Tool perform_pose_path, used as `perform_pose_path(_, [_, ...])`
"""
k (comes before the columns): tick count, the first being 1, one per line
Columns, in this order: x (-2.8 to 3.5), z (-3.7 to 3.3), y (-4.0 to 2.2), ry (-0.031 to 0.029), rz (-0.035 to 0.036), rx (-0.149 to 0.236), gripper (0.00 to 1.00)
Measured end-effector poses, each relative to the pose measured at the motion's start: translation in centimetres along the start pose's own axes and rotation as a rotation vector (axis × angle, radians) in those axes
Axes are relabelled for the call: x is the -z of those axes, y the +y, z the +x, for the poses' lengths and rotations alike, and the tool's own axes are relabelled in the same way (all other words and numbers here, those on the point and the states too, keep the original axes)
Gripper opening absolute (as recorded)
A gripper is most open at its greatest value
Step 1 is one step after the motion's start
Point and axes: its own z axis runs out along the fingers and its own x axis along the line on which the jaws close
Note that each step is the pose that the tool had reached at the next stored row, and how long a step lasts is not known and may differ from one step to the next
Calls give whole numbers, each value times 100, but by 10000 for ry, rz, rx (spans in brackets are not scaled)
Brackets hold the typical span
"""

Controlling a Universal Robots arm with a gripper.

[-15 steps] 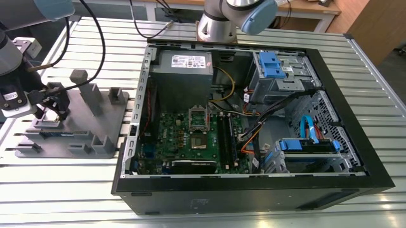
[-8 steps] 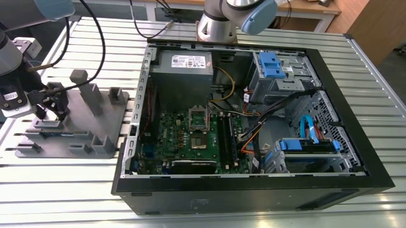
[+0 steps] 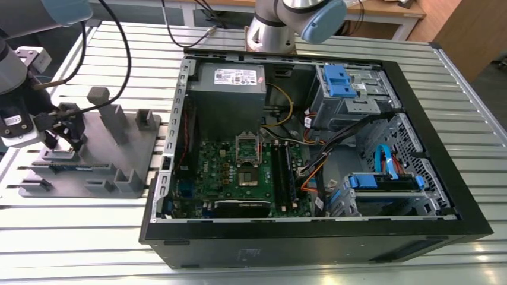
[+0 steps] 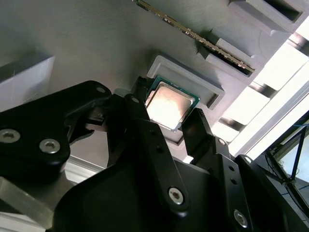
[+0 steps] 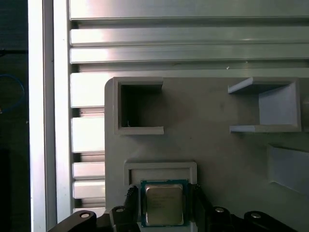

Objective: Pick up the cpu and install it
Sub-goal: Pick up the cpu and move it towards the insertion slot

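Gripper [image 3: 67,144] is down on the gray fixture [image 3: 119,151], at 9 o'clock of the PC case [image 3: 301,246] in the exterior view. Cpu [image 5: 164,204] lies flat in its shallow pocket [image 5: 159,167] on the fixture, metal top up. Fingers [image 5: 131,208] are spread, one on each side of the cpu, just beside its edges. Can't tell if they touch. Socket [image 3: 248,148] on the motherboard [image 3: 225,178] is well apart, at 3 o'clock of the fixture.
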Motion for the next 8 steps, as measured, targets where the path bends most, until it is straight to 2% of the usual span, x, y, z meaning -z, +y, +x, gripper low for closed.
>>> perform_pose_path(8, [19, 1, 1, -3, -6, -1, 56])
